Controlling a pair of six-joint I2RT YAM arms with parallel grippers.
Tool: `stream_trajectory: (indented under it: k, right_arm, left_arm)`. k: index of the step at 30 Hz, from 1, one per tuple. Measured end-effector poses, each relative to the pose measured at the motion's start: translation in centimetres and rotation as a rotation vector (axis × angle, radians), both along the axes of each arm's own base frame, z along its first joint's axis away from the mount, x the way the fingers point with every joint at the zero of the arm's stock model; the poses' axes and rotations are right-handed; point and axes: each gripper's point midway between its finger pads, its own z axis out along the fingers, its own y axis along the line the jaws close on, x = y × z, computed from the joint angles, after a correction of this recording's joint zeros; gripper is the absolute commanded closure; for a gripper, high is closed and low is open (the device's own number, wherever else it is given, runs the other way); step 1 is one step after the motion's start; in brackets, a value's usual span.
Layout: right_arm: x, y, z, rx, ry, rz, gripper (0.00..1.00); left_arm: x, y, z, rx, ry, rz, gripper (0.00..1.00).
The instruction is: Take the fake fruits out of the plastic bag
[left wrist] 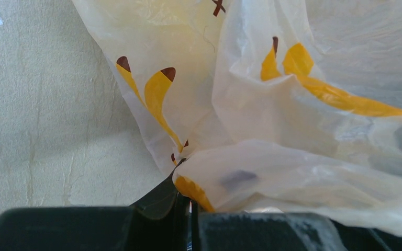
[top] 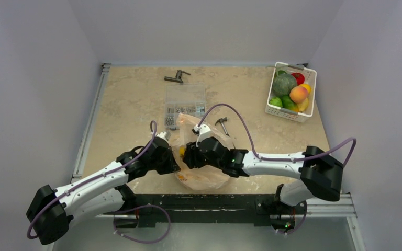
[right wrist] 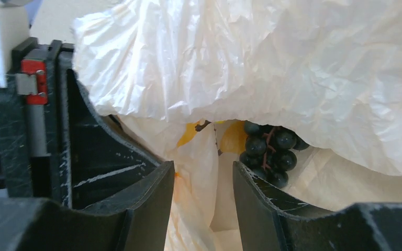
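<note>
On a beige marbled table boxed in by grey walls, 2 arms work at the lower centre of the overhead view. The left gripper is pinched tight on a fold of the plastic bag, apparently to anchor the thin film and keep the mouth lifted. The right gripper faces into that mouth with its jaws part-way apart. A limp strip of film hangs in the gap, and nothing looks clamped. Just beyond its tips, under the crumpled upper sheet, lies a bunch of dark grapes, seemingly the piece it is lined up for. The bag itself sits by the table's near edge, between the 2 wrists. Further out, a clear parts box and a small hammer lie just behind the bag. A white basket at upper right holds a peach and other pieces, and is likely where fruit goes. Most of the bag's inside is hidden. A yellow patch beside the grapes could be fruit or the bag's print, and how many pieces lie inside cannot be told.
</note>
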Motion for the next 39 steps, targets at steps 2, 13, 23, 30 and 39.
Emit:
stream_trajectory:
  k: [2,13,23,30,39]
  right_arm:
    - [0.3,0.3,-0.6,-0.008,-0.011,-0.018,0.55]
    - [1.9,1.6,-1.6,-0.011,-0.057,-0.077,0.55]
    - [3.4,4.1,-1.4,-0.021,-0.097,-0.118,0.61]
    - [3.7,3.6,-1.9,-0.056,-0.103,-0.138,0.61]
    - [3.4,2.4,-2.9,-0.126,-0.106,-0.151,0.61]
  left_arm:
    - [0.0,0.0,0.0,-0.001,0.001,0.0,1.0]
    - [0.0,-0.1,0.1,-0.007,-0.003,0.0,1.0]
    - [0.0,-0.2,0.3,-0.017,-0.01,-0.001,1.0]
    - [0.0,-0.2,0.4,-0.022,-0.01,-0.004,1.0]
    - [-0.1,-0.3,0.2,-0.025,-0.006,-0.008,1.0]
